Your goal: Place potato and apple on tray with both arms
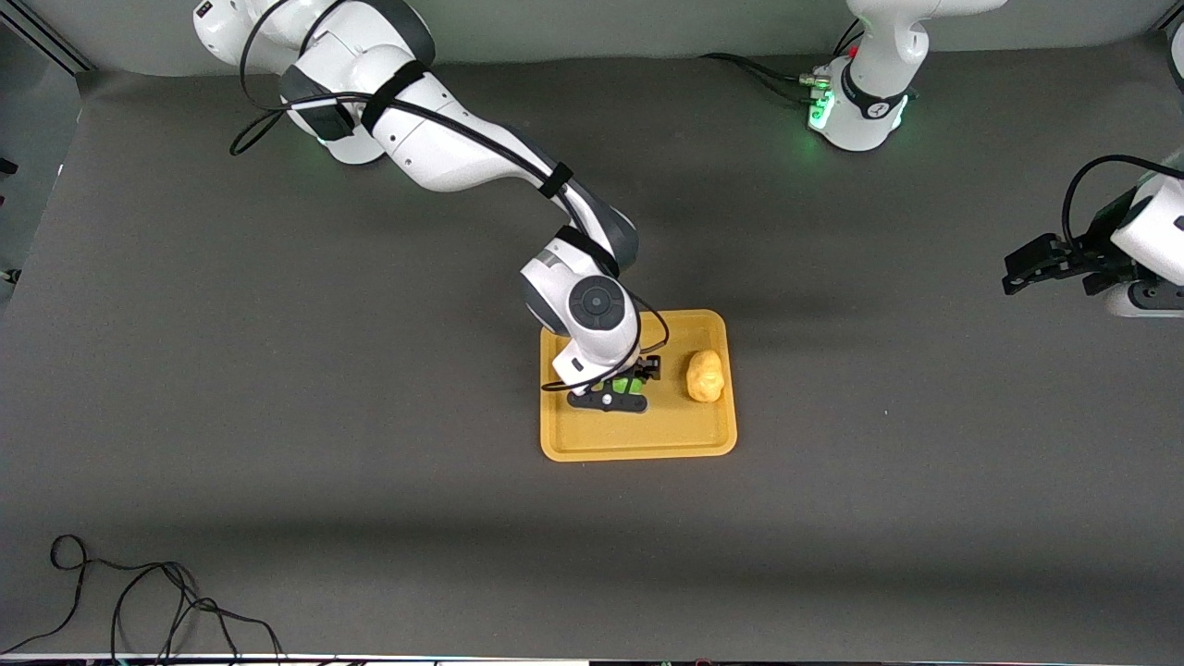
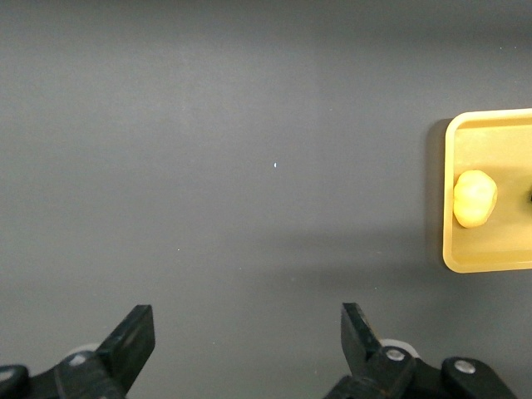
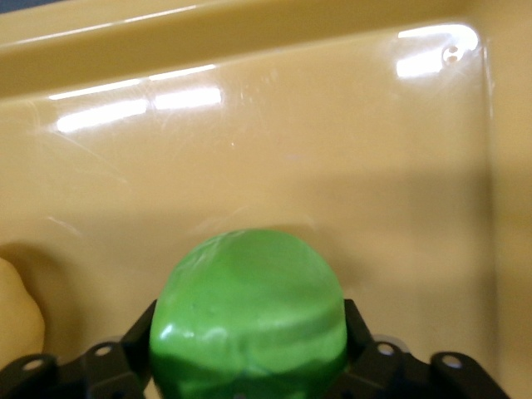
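The orange-yellow tray (image 1: 638, 439) lies mid-table. On it, at the end toward the left arm, rests the lumpy yellow-tan potato (image 1: 705, 376), which the left wrist view also shows (image 2: 475, 198). My right gripper (image 1: 622, 384) is down over the tray beside the potato. Its fingers are opening around the bright green apple (image 3: 249, 316), low over the tray floor (image 3: 249, 166). My left gripper (image 1: 1017, 273) waits over bare table at its own end, open and empty (image 2: 248, 324).
A loose black cable (image 1: 139, 601) lies at the table edge nearest the front camera, toward the right arm's end. The two green-lit arm bases (image 1: 856, 111) stand along the farthest edge. Dark grey mat surrounds the tray.
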Robot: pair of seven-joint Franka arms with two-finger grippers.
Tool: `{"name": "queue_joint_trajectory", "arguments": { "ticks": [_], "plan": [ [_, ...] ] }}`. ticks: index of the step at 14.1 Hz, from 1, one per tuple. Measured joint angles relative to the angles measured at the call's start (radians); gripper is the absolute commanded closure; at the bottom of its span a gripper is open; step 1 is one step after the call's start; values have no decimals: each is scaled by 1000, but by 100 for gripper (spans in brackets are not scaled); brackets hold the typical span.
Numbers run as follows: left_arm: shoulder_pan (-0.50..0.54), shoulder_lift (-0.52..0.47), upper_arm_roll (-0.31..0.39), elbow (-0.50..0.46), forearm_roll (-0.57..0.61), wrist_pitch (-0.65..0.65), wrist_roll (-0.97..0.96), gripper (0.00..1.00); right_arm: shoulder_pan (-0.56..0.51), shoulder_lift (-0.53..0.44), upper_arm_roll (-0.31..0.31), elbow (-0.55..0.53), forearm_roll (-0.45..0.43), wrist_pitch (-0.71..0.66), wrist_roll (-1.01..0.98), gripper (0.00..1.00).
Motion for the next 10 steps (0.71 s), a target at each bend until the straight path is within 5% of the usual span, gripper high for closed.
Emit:
{"name": "queue_joint_trajectory", "arguments": {
  "ticks": [6, 10],
  "plan": [
    [0, 0, 1, 0, 0, 0, 0, 0, -27, -44, -6, 29, -1, -13, 0, 0],
    [0, -1, 1, -1, 0, 0, 0, 0, -109, -260, -8, -76, -1, -118, -25, 0]
  ]
}}
